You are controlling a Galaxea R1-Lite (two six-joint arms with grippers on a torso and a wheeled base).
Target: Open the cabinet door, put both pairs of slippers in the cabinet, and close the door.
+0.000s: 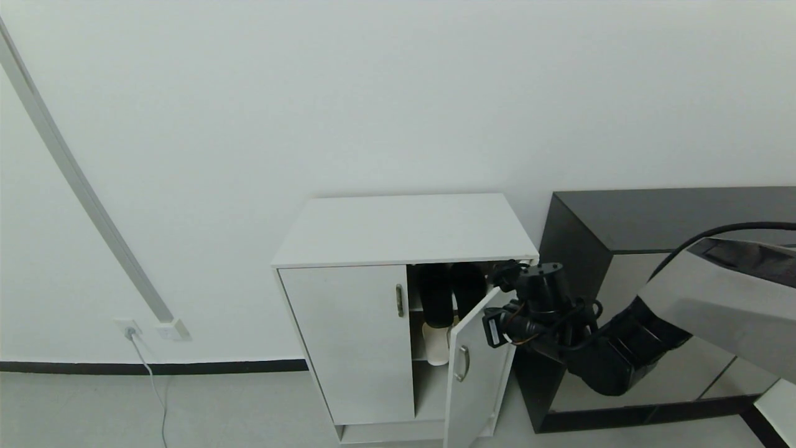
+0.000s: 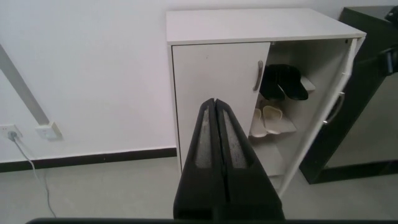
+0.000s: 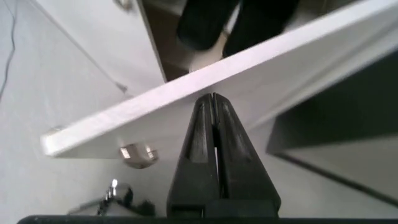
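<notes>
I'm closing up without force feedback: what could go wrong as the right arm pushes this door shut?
1. The right gripper meets the right door with shut fingers, on narrow tips only; they may slide off the panel as it swings.
2. The light slippers seem to lie close to the front of their shelf, so the door could catch on them and end up ajar.

Black right arm (image 1: pixel 600 364), silvery shell (image 1: pixel 734 305), black cable (image 1: pixel 746 226), tapered black left hand (image 2: pixel 214 102), perhaps grey-padded.
</notes>
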